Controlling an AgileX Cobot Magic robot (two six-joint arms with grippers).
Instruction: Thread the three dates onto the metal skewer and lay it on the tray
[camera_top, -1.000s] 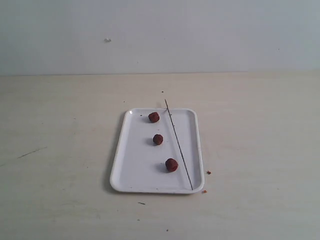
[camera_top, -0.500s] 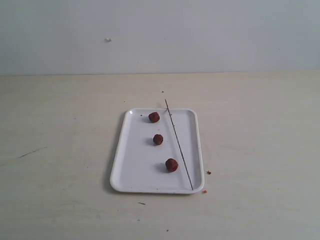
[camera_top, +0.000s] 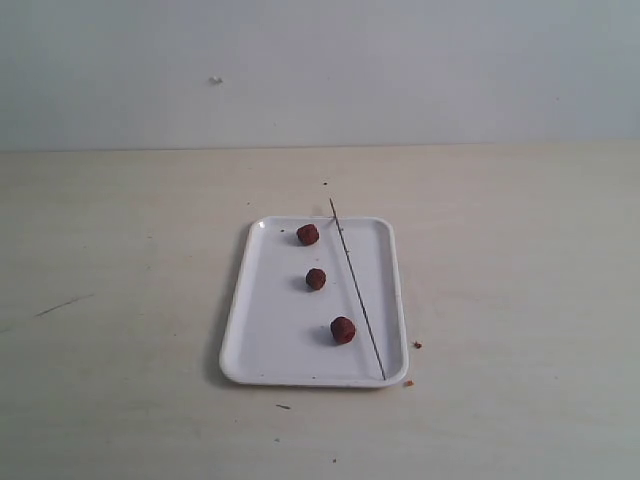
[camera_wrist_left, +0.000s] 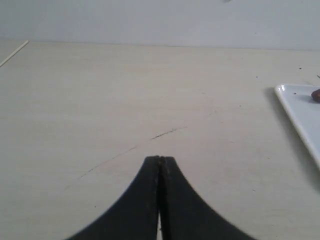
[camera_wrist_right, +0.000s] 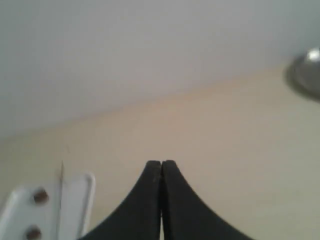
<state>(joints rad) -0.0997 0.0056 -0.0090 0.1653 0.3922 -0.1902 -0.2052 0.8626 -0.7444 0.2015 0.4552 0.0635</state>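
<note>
The white tray (camera_top: 270, 345) lies mid-table in the exterior view. Three dark red-brown dates sit loose on it in a line: far (camera_top: 308, 234), middle (camera_top: 316, 279), near (camera_top: 343, 330). The thin metal skewer (camera_top: 357, 288) lies slanted across the tray's right side, its far tip past the rim. Neither arm shows in the exterior view. My left gripper (camera_wrist_left: 160, 159) is shut and empty over bare table, the tray (camera_wrist_left: 300, 112) off to its side. My right gripper (camera_wrist_right: 161, 163) is shut and empty too, with the tray (camera_wrist_right: 75, 200), two dates (camera_wrist_right: 40, 197) and the skewer (camera_wrist_right: 61, 195) beside it.
Small brown crumbs (camera_top: 417, 345) lie on the table by the tray's near right corner. A dark scratch (camera_top: 62, 305) marks the table at the left. A pale wall rises behind the table. A blurred grey round object (camera_wrist_right: 306, 75) shows in the right wrist view.
</note>
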